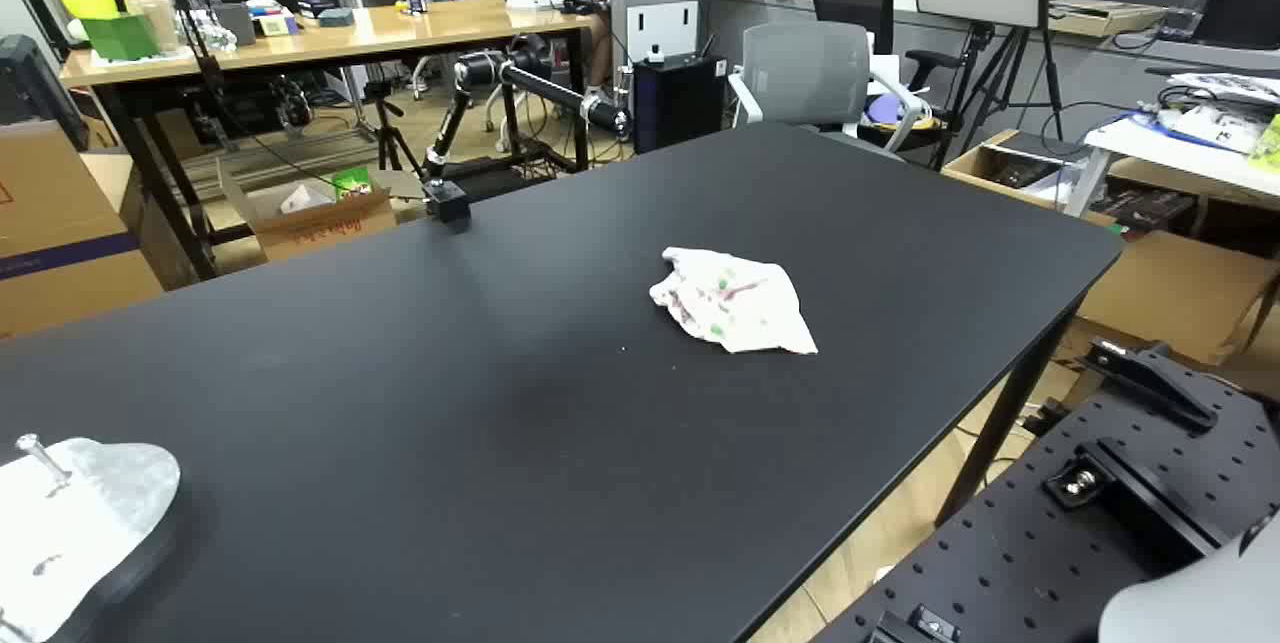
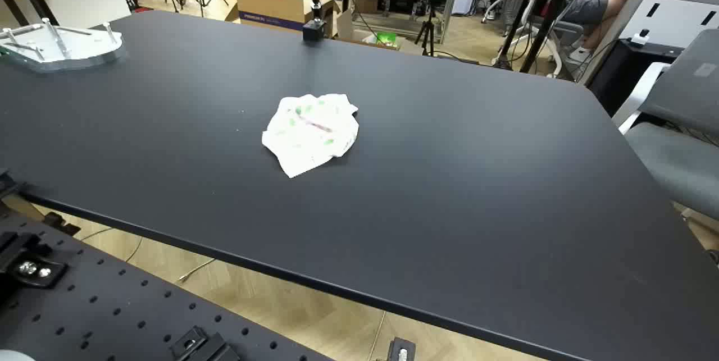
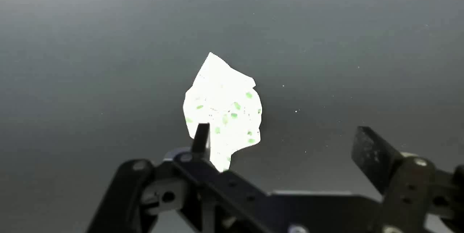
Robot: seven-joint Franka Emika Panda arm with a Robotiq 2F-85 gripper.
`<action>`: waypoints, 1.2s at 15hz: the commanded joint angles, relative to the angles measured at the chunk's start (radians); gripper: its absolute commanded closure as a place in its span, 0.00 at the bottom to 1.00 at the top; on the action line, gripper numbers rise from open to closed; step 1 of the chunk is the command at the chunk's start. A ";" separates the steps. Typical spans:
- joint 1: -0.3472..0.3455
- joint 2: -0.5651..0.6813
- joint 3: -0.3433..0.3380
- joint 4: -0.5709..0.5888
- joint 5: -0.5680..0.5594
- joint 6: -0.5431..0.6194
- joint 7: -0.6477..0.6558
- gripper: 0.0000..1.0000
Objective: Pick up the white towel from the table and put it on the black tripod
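Observation:
The white towel, with green and reddish marks, lies crumpled on the black table. It also shows in an exterior view and in the wrist view. My gripper shows in the wrist view and at the top edge of an exterior view, open and empty above the table. Its left finger overlaps the towel's lower part and hides some of it; the right finger is over bare table. A small black tripod stands on the floor behind the table. It also shows in an exterior view.
A black jointed stand is fixed at the table's far edge. A white plate with upright metal pegs sits on the table; it also shows in an exterior view. A perforated black mounting base borders the table's near side. A grey chair stands beyond.

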 commanded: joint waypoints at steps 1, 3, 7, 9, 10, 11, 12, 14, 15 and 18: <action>0.000 0.001 -0.001 0.002 -0.001 -0.002 0.000 0.00; 0.000 0.001 -0.001 0.002 -0.001 -0.002 0.000 0.00; 0.000 0.001 -0.001 0.002 -0.001 -0.002 0.000 0.00; 0.000 0.001 -0.001 0.002 -0.001 -0.002 0.000 0.00; 0.001 0.001 -0.001 0.002 -0.001 -0.002 0.000 0.00; 0.001 0.001 -0.001 0.002 -0.001 -0.002 0.000 0.00; -0.017 -0.004 0.017 -0.016 -0.039 0.071 0.026 0.00; -0.038 0.001 0.032 -0.049 -0.123 0.212 0.031 0.00; -0.049 0.009 0.034 -0.067 -0.167 0.284 0.028 0.00; -0.099 0.059 0.039 -0.133 -0.297 0.492 0.037 0.00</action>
